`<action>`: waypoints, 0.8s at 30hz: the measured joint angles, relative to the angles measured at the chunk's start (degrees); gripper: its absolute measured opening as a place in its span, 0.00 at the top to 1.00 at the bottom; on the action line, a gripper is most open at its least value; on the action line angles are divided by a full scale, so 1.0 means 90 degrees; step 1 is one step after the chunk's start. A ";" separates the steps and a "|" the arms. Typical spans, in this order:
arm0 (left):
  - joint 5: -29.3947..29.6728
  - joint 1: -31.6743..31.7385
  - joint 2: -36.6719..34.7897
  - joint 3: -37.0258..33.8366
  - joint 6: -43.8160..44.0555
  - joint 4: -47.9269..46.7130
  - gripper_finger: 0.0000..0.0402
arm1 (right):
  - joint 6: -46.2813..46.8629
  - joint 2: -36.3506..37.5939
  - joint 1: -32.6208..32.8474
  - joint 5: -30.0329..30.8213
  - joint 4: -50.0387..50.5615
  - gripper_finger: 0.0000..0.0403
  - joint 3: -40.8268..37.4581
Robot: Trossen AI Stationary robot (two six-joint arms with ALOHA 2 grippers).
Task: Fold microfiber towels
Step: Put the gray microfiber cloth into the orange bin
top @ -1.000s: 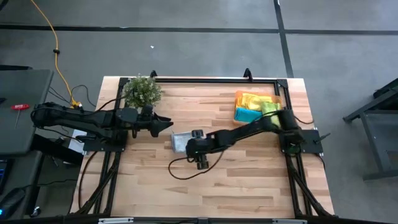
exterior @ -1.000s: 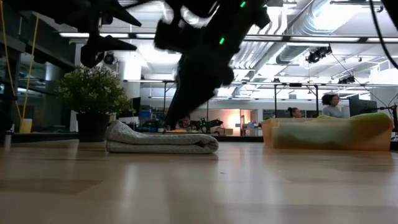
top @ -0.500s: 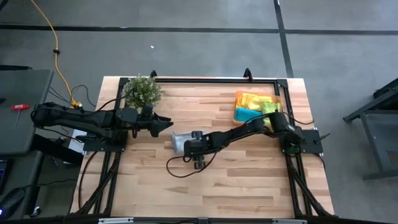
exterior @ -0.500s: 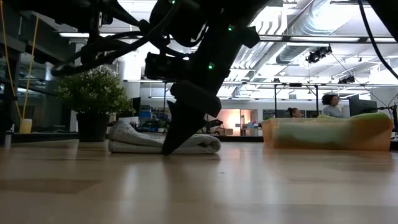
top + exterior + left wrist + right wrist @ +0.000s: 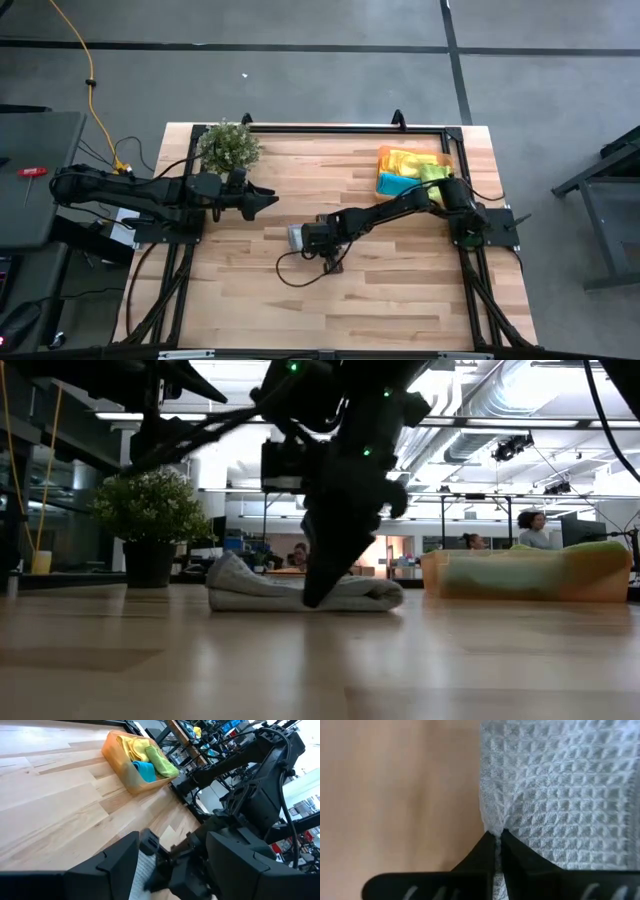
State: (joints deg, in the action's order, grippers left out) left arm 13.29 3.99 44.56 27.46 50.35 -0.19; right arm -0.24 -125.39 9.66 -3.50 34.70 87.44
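Right wrist view shows the right hand (image 5: 498,839) clamped on the edge of the grey-blue towel (image 5: 560,790), which lies folded near the plant (image 5: 228,146). The cloth looks soft and light; a corner grip seems best. The left hand (image 5: 268,201) waits with fingers apart beside the plant.

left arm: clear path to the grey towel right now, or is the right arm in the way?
Probably not cleanly. The grey towel sits close ahead of the open left gripper, but the right gripper is shut on its edge and that arm covers most of it from above.
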 joint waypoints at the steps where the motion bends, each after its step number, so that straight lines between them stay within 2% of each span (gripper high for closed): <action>1: -0.0001 0.0000 0.0000 0.0000 0.0000 0.0000 0.44 | -0.0005 0.0052 0.0001 -0.0211 0.0030 0.99 -0.0010; 10: -0.0001 -0.0002 0.0000 0.0000 -0.0002 -0.0001 0.44 | -0.0128 0.0343 -0.0365 -0.2221 0.0504 1.00 -0.0070; 14: -0.0004 -0.0002 0.0000 0.0000 -0.0005 -0.0002 0.44 | -0.0214 0.0580 -0.0557 -0.2893 0.0664 1.00 -0.0061; 24: -0.0005 -0.0002 0.0000 0.0000 -0.0172 -0.0018 0.44 | -0.0528 0.1297 -0.0882 -0.3865 0.1373 1.00 -0.0044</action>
State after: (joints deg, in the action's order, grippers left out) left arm 13.24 3.97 44.56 27.46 48.80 -0.34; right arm -4.99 -113.72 1.73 -38.29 47.05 87.05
